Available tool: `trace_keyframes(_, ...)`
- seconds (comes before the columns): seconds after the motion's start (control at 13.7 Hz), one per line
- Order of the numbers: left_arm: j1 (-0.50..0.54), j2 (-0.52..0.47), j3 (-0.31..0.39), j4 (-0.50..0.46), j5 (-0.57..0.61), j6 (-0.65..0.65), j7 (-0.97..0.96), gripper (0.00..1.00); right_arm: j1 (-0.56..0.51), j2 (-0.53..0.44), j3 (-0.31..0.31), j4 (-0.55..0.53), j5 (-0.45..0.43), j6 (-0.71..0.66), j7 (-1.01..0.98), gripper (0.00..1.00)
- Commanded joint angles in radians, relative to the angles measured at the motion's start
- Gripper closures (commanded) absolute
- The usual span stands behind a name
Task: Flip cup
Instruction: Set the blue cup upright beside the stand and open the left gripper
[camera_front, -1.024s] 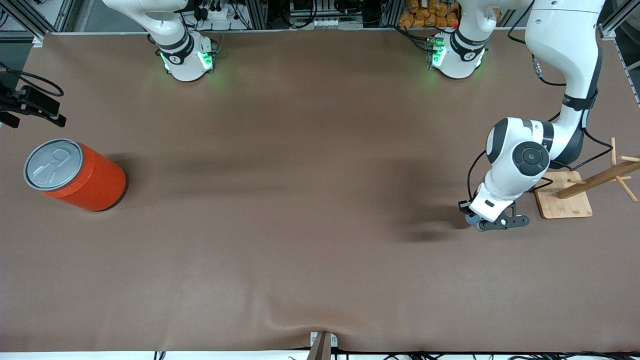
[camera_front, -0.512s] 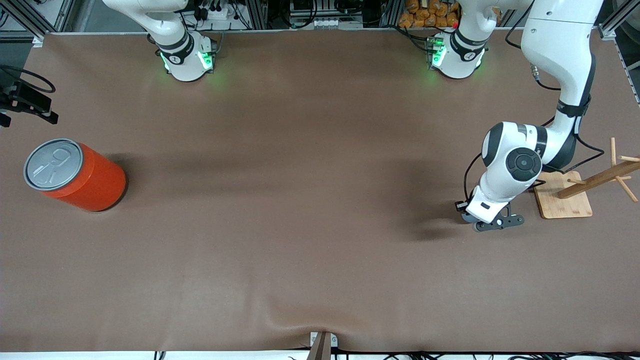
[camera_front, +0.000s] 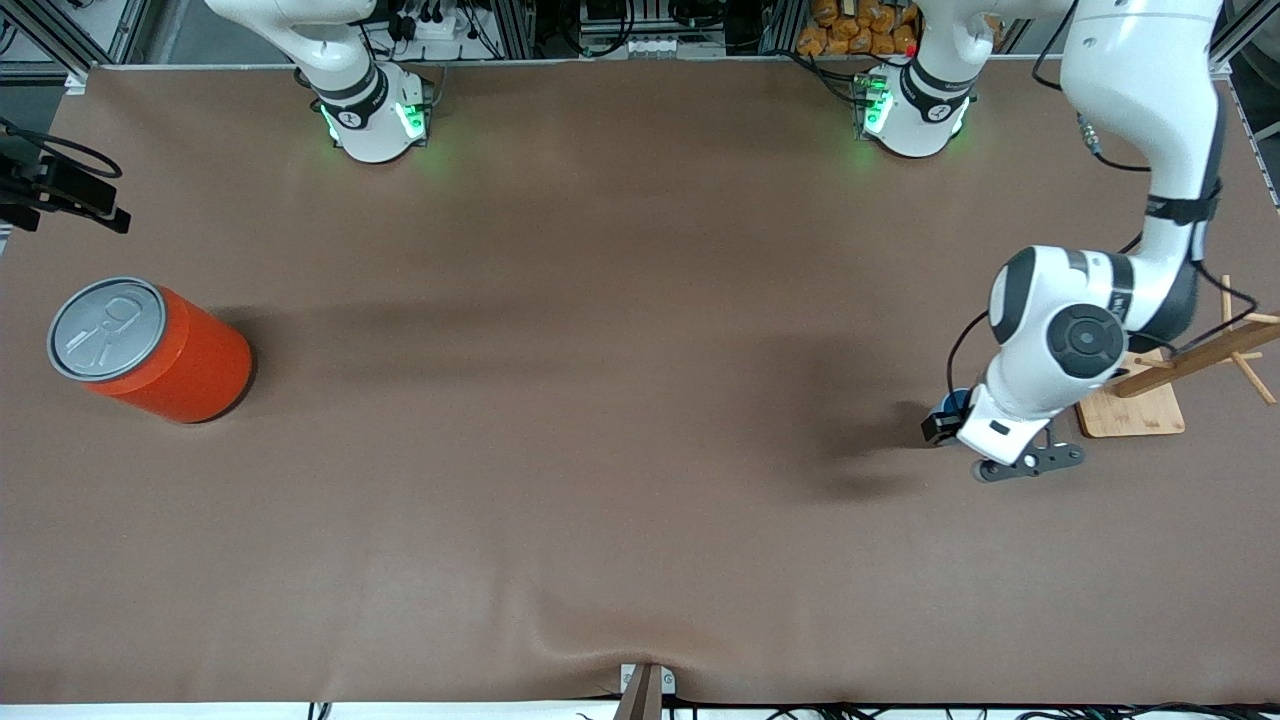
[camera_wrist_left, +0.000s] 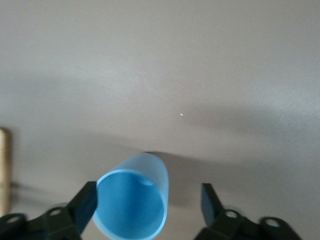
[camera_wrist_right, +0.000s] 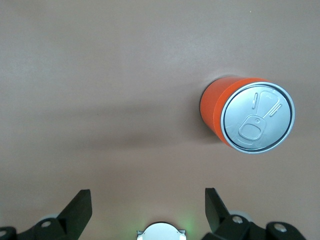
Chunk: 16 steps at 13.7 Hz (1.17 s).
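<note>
The small light-blue cup (camera_wrist_left: 132, 205) stands on the brown table with its open mouth up. My left gripper (camera_wrist_left: 148, 192) is open around it. One fingertip (camera_wrist_left: 89, 197) is right against the rim and the other fingertip (camera_wrist_left: 209, 197) stands well apart. From the front only a bit of the cup (camera_front: 958, 400) shows beside the left gripper (camera_front: 950, 418), toward the middle of the table. The right gripper (camera_wrist_right: 146, 196) hangs open with nothing in it, high over the table. It shows at the frame's edge (camera_front: 60, 195) near the right arm's end.
A large orange can (camera_front: 150, 350) with a grey pull-tab lid (camera_wrist_right: 257, 117) stands toward the right arm's end. A wooden rack (camera_front: 1195, 352) on a bamboo base (camera_front: 1130, 410) stands close beside the left hand. The cloth has a fold at the front edge (camera_front: 600, 640).
My left gripper has gone from shut to open and let go of the cup. The left hand shifted slightly toward the rack, and the cup now shows beside it. The right gripper barely moved.
</note>
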Motion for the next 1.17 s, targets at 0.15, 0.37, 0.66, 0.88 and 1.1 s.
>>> trace_keyframes(0.15,0.035,-0.097,-0.005,0.119,0.011,-0.221,-0.015,0.00,0.010,0.007,-0.001,0.027,-0.005,0.016,0.036,0.00)
trace_keyframes(0.37,0.037,-0.155,-0.010,0.153,-0.006,-0.334,-0.014,0.00,0.014,0.007,0.004,0.028,-0.007,0.035,0.119,0.00)
trace_keyframes(0.66,0.041,-0.236,-0.005,0.164,-0.102,-0.399,0.055,0.00,0.016,0.007,0.005,0.027,-0.005,0.020,0.102,0.00)
trace_keyframes(0.88,0.040,-0.301,-0.013,0.167,-0.102,-0.454,0.078,0.00,0.016,0.007,0.005,0.027,-0.008,0.020,0.012,0.00)
trace_keyframes(1.1,0.040,-0.365,-0.013,0.164,-0.107,-0.511,0.134,0.00,0.013,0.006,0.001,0.027,-0.008,0.017,0.001,0.00)
